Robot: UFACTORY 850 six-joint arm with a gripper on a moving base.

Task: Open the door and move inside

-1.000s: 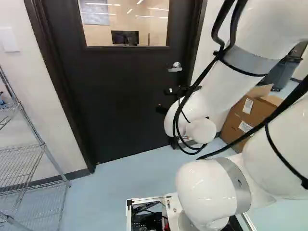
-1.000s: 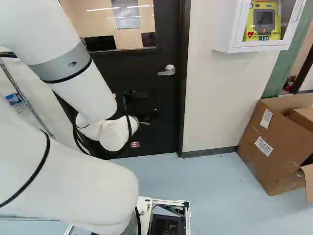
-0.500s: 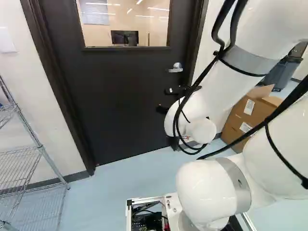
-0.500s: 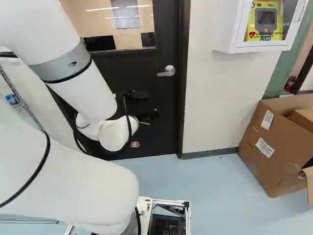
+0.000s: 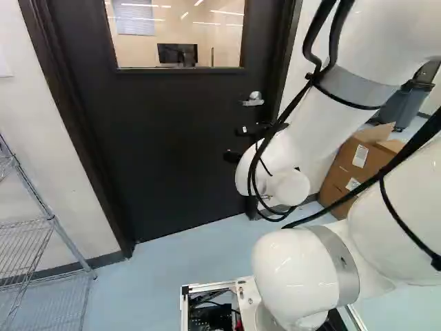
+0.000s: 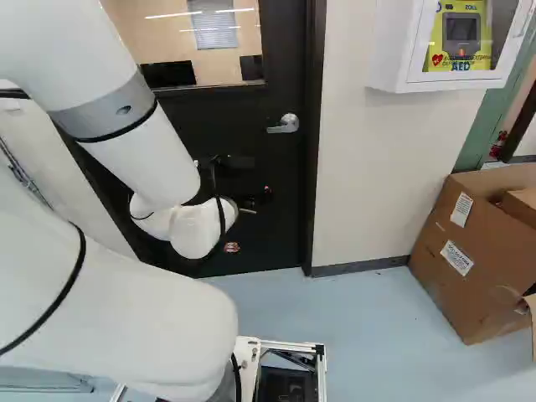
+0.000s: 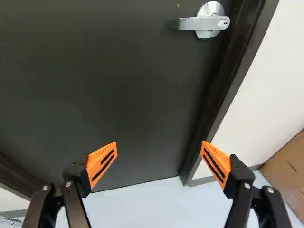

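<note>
The gripper (image 5: 236, 143), seen from behind in the left base view, is in front of the dark door (image 5: 172, 145), below and left of its silver lever handle (image 5: 253, 99). In the right base view the same handle (image 6: 285, 124) is above the arm's wrist. In the wrist view the gripper (image 7: 159, 142) stands wide open with nothing between its orange pads. The door (image 7: 109, 85) lies ahead, looking closed in its frame, and the handle (image 7: 205, 21) is beyond the fingers, nearer the frame side. No finger touches the handle.
Right of the door frame (image 6: 315, 151) is a white wall with an AED cabinet (image 6: 444, 79). Cardboard boxes (image 6: 469, 260) stand on the floor beside it. A wire shelf (image 5: 52, 219) stands left of the door. Through the door's window a monitor (image 5: 178, 54) shows.
The base has moved a little: the shelf slides outward in the left base view, the boxes and cabinet outward in the right. The arm keeps its pose against its lowest joint.
</note>
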